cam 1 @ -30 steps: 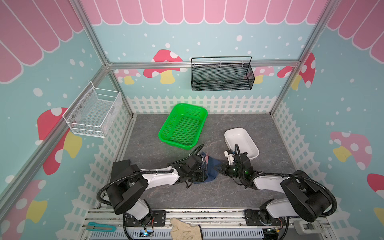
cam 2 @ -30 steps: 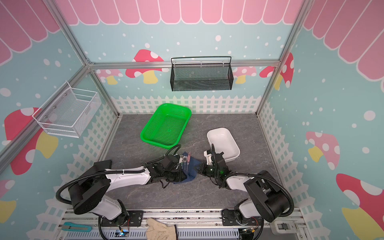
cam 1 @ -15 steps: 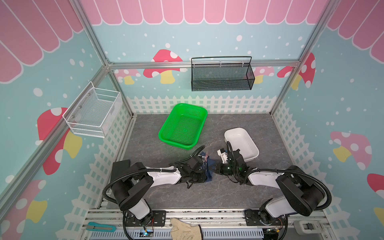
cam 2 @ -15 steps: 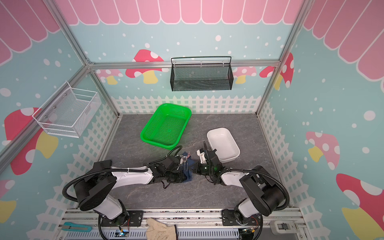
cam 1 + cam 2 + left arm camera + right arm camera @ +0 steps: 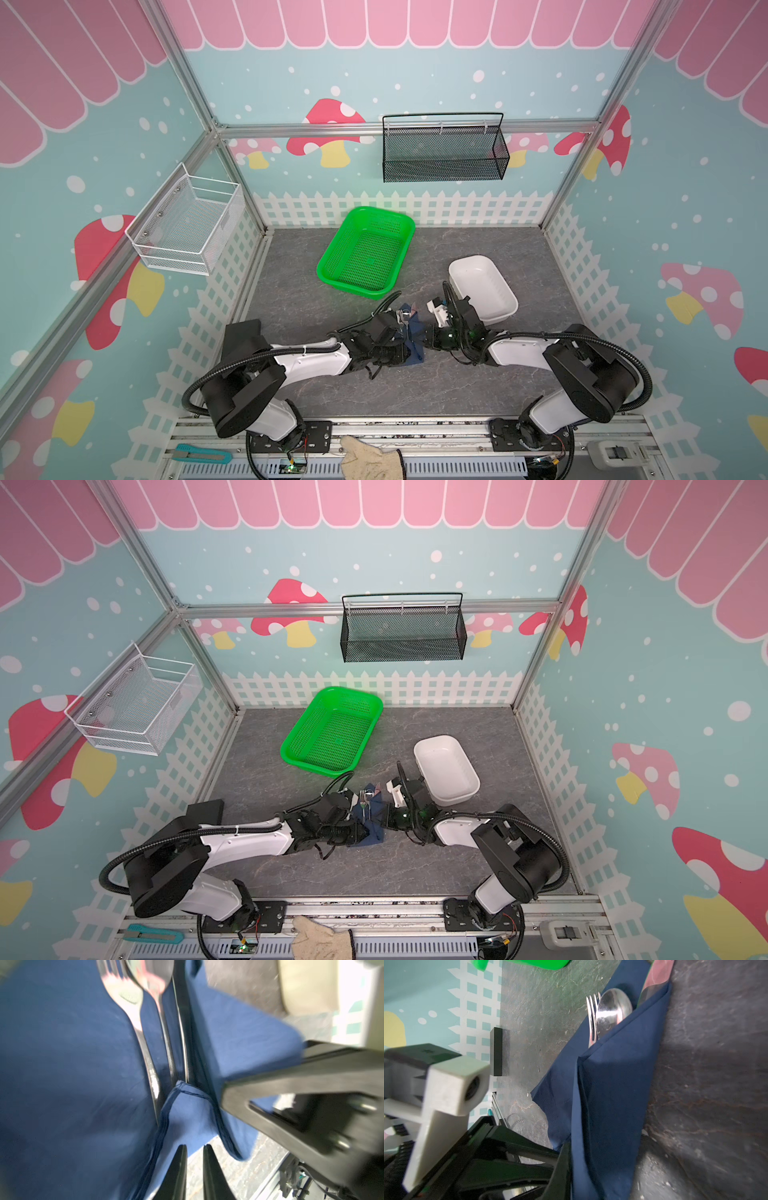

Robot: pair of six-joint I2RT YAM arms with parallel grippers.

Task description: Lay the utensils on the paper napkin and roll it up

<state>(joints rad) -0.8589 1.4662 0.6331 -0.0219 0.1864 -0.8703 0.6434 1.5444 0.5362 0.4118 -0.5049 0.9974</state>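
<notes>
Right gripper (image 5: pixel 569 1154): I clamp the dark navy blue paper napkin (image 5: pixel 612 1095) by its flap; my left gripper (image 5: pixel 195 1159) hold, I cannot tell. Overpulling could tear the napkin, freeing the slim silver metal fork (image 5: pixel 591 1012) and spoon (image 5: pixel 612 1009).

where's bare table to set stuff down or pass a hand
Free grey stone-look tabletop: near strip along the front rail; left of the green plastic mesh basket; behind the white plastic tub. Crowded: the middle, where left claw and right claw meet at the dark navy paper napkin with silver metal fork and spoon.
</notes>
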